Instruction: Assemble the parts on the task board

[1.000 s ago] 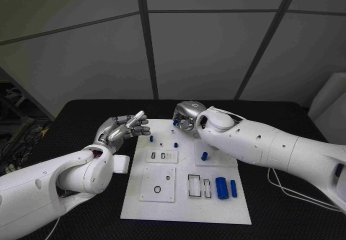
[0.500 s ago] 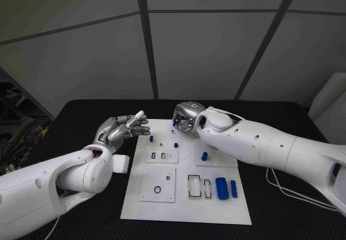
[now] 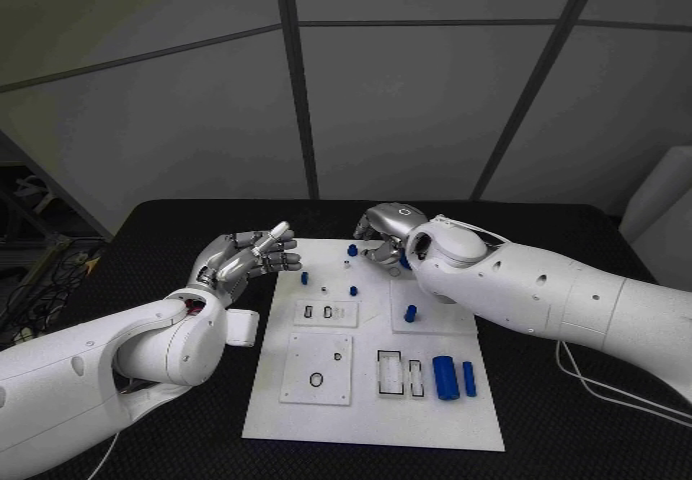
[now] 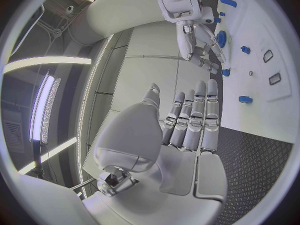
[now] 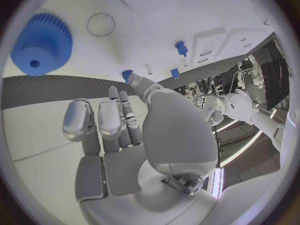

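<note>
The left hand hovers just off the near-left corner of the far end of the task board, its fingers loosely apart with one raised, holding nothing. The right hand hangs over the board's far edge with its fingers curled downward close to a small blue part; whether it grips that part cannot be told. In the right wrist view one blue gear lies flat on the board. On the white board, which lies mid-surface on the black surface, two blue cylinders lie side by side near the right edge, and about five small blue pegs stand farther back.
</note>
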Available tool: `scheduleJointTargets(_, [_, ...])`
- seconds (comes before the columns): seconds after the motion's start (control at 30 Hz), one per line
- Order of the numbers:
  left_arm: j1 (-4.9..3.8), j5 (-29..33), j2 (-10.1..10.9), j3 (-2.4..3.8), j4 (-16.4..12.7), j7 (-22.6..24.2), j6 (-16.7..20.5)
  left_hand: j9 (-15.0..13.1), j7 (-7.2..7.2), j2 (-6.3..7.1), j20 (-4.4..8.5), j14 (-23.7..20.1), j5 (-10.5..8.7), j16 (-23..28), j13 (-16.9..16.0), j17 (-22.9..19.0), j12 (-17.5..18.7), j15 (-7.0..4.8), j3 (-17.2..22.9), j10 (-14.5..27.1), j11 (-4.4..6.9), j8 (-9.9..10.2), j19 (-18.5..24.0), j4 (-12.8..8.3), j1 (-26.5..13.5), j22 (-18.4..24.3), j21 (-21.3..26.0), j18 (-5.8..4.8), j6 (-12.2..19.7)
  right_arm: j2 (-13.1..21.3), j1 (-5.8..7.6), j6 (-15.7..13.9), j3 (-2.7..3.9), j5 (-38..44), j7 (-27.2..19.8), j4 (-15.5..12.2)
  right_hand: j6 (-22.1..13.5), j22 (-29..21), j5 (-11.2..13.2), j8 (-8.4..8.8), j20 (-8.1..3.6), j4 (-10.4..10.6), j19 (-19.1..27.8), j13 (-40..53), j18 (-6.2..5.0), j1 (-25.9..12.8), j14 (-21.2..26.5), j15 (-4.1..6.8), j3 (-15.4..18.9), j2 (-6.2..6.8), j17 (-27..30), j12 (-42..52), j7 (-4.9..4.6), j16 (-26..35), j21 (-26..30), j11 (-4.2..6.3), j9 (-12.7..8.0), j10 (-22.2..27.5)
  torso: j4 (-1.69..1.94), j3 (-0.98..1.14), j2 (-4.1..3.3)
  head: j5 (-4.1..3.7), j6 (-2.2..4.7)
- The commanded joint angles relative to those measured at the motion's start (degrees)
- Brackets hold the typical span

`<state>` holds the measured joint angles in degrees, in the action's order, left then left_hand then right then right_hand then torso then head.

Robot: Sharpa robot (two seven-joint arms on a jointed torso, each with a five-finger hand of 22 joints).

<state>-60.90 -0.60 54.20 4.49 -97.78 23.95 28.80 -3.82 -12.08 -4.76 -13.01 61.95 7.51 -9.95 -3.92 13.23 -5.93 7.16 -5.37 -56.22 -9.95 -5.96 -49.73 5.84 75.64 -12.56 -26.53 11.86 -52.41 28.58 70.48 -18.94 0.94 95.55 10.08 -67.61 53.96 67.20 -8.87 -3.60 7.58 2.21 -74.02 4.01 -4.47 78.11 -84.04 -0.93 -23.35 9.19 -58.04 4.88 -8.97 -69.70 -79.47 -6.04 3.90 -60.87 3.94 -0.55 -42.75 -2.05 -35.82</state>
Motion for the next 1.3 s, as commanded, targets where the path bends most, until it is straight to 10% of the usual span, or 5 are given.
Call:
scheduleJointTargets(0.03, [-0.10, -0.5, 0.1, 0.05, -0.1, 0.1, -1.1, 0.1, -0.36, -0.16, -0.21, -0.3, 0.02, 0.3, 0.1, 0.1, 0.3, 0.02, 0.0, 0.5, -0.05, 0.3, 0.4, -0.4, 0.3, -0.1, -0.2, -1.59, -0.1, 2.6, 0.11, -5.0, 0.05, -2.4, -0.8, -2.9, 0.5, 0.5, -0.7, -0.41, -0.17, 0.1, -0.6, 0.1, -0.32, 0.3, -0.6, -0.17, 0.3, 0.15, -0.2, 0.7, -0.43, -0.1, -0.1, 0.06, 0.2, -1.2, -0.13, 0.01, 0.03, -0.03, 0.21])
scheduleJointTargets(0.4, [-0.10, -0.5, 0.2, 0.04, 0.1, -0.1, -1.4, 0.1, -0.34, -0.16, -0.21, -0.3, 0.02, 0.3, 0.1, 0.1, 0.3, 0.02, 0.0, 0.6, -0.06, 0.3, 0.4, -0.4, 0.2, -0.1, -0.2, -1.59, -0.1, 12.3, 0.24, -0.6, 1.01, -14.8, -0.1, -8.9, 0.2, 7.4, -2.0, -0.38, -2.91, 3.2, -5.6, 7.6, 1.15, -2.4, -2.5, 3.15, 6.6, 2.20, -7.3, 13.0, 1.71, -5.6, -3.5, 4.06, 0.1, -19.0, -0.85, 0.27, 0.24, -0.27, 0.58])
scheduleJointTargets(0.67, [-0.08, -0.5, 0.0, 0.04, 0.3, -0.2, -1.7, 0.1, -0.34, -0.16, -0.21, -0.3, 0.02, 0.3, 0.1, 0.1, 0.3, 0.02, 0.0, 0.6, -0.06, 0.3, 0.4, -0.4, 0.2, -0.1, -0.2, -1.59, -0.1, 13.8, 0.29, 6.2, 1.38, -17.6, 2.5, -8.0, -3.8, 14.5, -2.7, -2.48, -2.14, 9.9, -10.1, 53.1, 2.60, 3.3, -3.6, 1.56, 19.8, -0.23, -18.5, 55.2, 0.66, -13.3, -7.0, 3.00, 0.4, -16.0, -0.73, 0.26, 0.16, -0.67, 0.47])
scheduleJointTargets(1.3, [-0.08, -0.5, -0.1, 0.04, 0.4, -0.3, -1.7, 0.1, -0.29, -0.18, -0.22, -0.2, 0.02, 0.3, 0.1, 0.1, 0.3, 0.02, 0.0, 0.5, -0.05, 0.3, 0.4, -0.4, 0.3, -0.1, -0.3, -1.58, -0.1, 11.8, 0.29, 12.0, 1.44, -18.0, 4.4, -4.5, -4.3, 16.0, -3.5, -3.65, -1.80, 12.5, -11.0, 60.1, 2.88, 4.7, -3.9, 1.57, 20.4, -1.04, -20.4, 61.0, 0.28, -14.5, -7.6, 2.51, 0.5, -17.1, -0.75, 0.18, 0.18, -0.68, -0.22])
